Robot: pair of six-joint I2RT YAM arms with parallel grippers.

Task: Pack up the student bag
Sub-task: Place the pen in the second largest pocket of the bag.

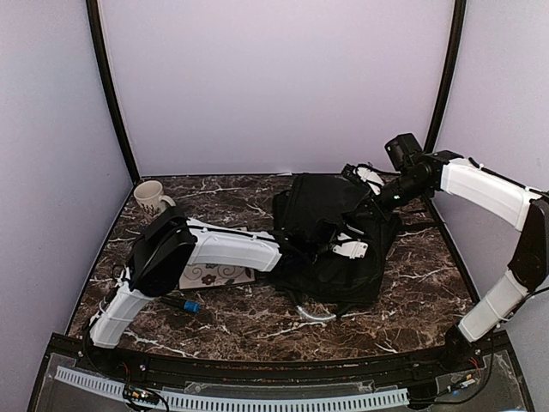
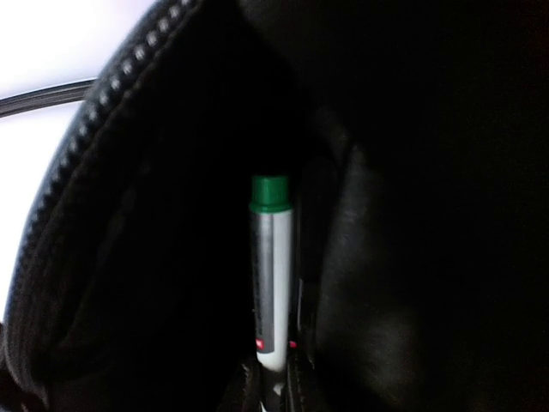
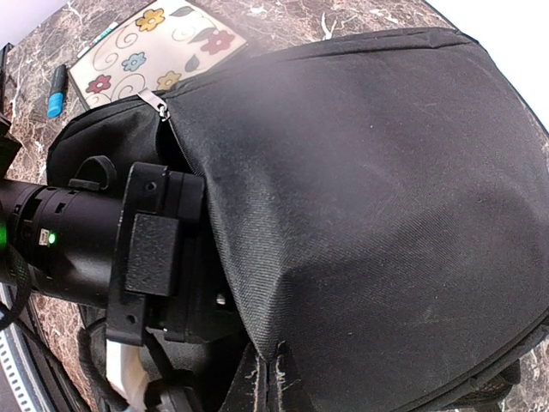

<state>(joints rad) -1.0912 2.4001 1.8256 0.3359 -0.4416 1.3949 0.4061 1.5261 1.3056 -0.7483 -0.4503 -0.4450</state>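
Well to the left of the student bag point(image 1: 339, 257), a pale mug point(image 1: 153, 197) is seen at the rear of the marble table point(image 1: 412, 300). Closer to the bag's left side a flowered pad point(image 1: 214, 275) is laid flat, partly covered by the left arm point(image 1: 227, 249), with a blue-capped marker point(image 1: 186, 305) just in front of it. The bag itself, black and slumped at the table's middle, is entered from its left by the left gripper point(image 2: 276, 388). A green-capped marker point(image 2: 273, 283) is pinched between this gripper's fingers and held cap-first inside the dark compartment. At the bag's rear right, the flap is held raised by the right gripper point(image 3: 268, 378) — its fingers are pressed together on the fabric edge.
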